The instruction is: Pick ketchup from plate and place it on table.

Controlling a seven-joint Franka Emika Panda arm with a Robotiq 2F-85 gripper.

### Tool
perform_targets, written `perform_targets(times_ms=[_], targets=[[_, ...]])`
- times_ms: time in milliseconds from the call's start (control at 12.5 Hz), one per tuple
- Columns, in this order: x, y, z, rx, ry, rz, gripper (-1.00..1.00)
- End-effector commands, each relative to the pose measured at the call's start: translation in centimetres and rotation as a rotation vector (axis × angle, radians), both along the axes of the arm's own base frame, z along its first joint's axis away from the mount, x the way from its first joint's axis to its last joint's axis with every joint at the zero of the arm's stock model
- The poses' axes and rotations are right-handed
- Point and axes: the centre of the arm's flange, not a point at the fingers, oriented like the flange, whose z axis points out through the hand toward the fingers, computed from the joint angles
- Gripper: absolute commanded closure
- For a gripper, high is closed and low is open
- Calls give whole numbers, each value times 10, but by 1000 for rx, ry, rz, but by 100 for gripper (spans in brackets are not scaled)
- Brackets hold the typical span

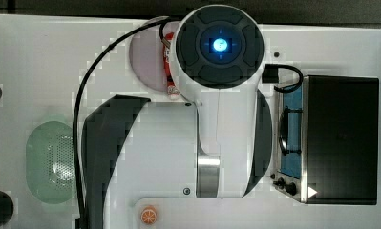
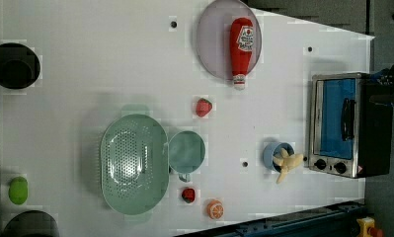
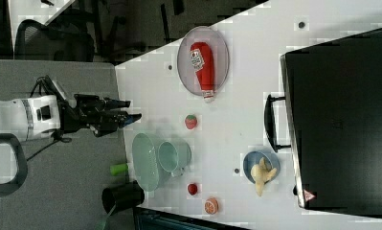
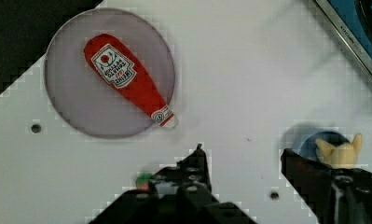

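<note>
Plate (image 1: 145, 59) half hidden under arm (image 1: 212, 95)

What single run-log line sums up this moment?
phase: pre-grasp | hand: open, empty, above table | ketchup: lying on plate, cap past rim | contact: none

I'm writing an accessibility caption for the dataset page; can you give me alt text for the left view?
A red ketchup bottle lies on a pale lilac plate near the top edge of a white table, its white cap poking past the rim. Below sit a strawberry toy, a green perforated basket beside a green cup, and a toaster oven on the left view's right.
</note>
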Motion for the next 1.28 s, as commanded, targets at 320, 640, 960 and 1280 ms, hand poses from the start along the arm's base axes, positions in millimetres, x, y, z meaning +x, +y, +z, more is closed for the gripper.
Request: perform_targets(times_ms=[320,640,960,1280], targets=[[-51,-13,73,21,14,-97,-100],[-25,-7,35,24,55,-58,-100],[15,4,-28,31,89,-35,-100],[54,19,-105,50,101,78,-100]])
